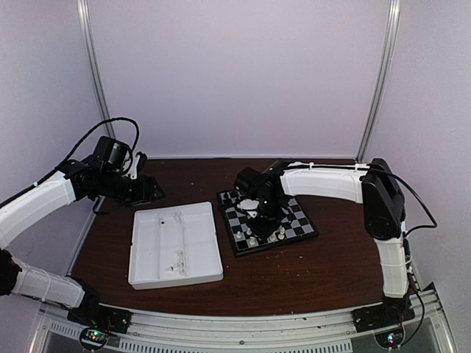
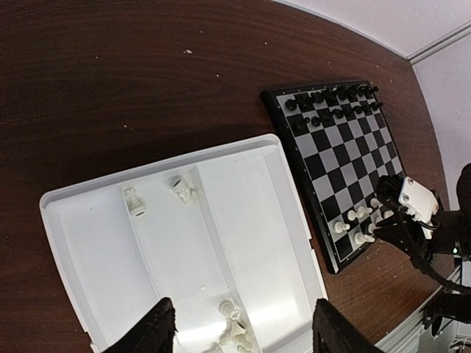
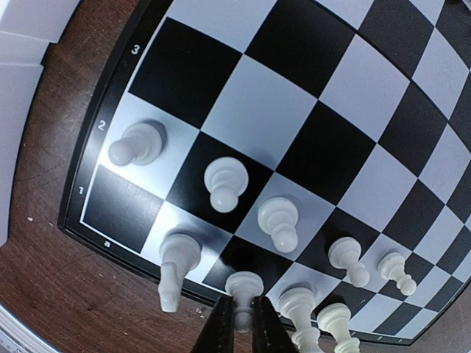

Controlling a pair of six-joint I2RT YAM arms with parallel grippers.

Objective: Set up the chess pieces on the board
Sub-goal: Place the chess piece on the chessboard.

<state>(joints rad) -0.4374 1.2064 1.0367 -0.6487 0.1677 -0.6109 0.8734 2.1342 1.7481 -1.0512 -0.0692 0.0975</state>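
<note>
White chessmen (image 3: 224,180), black-and-pale chequered board (image 3: 243,110), white tray (image 2: 243,213)

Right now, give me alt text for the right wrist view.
The right gripper pinches a white piece on the board's first rank. Five white pawns line rank two; three more white pieces flank the gripper.

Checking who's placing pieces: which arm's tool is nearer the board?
Right. The right tool is down over the board, at its near rows, shut on a white piece. The left tool hangs open by the tray, at its far side, off the board.
</note>
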